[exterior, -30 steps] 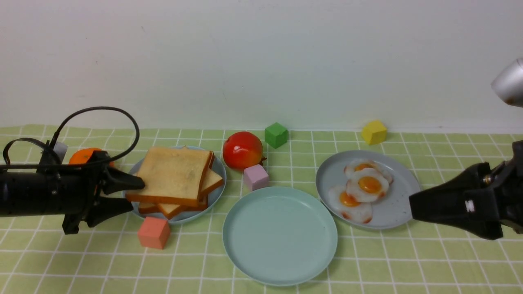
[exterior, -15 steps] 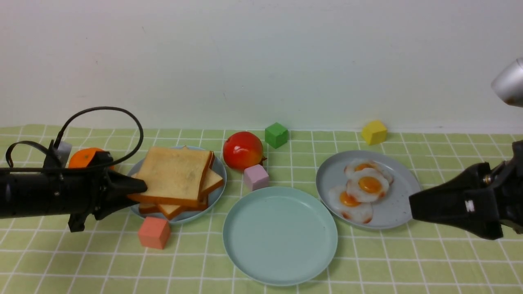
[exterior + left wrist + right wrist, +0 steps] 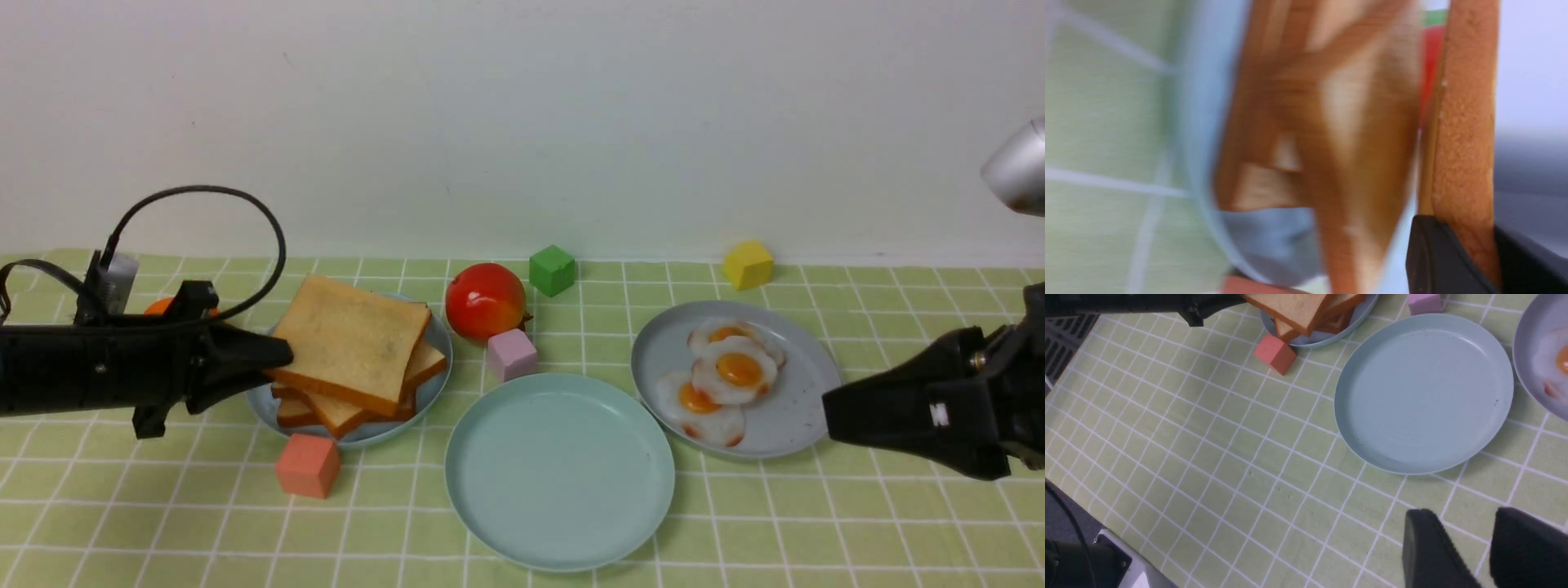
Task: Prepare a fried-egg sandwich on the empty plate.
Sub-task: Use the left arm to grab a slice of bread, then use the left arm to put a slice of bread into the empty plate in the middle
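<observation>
Early in the job: nothing yet on the empty plate (image 3: 559,474), bare toward the front middle of the surface. Pinches the left edge of the top toast slice (image 3: 351,343) in the left gripper (image 3: 273,359), jaws clamped on the crust, the gripped side tilted up off the lower slices (image 3: 343,418) on the light-blue plate (image 3: 260,402) at centre left. Hovers the right gripper (image 3: 824,416) near the right edge, fingers parted and holding nothing, just beside the grey plate (image 3: 792,425) with three fried eggs (image 3: 739,369) lying untouched.

Left to do, by judgement: carry this slice to the empty plate, add one egg, cap with a second slice.

For the carry, only a short path rightward, with open surface along the front edge. Worth minding: coral cube (image 3: 308,465) just in front of the toast plate, pink cube (image 3: 512,353) between the toast plate and the empty plate's far rim, red fruit (image 3: 485,300) behind that. Probably clears all three with a modest lift.
</observation>
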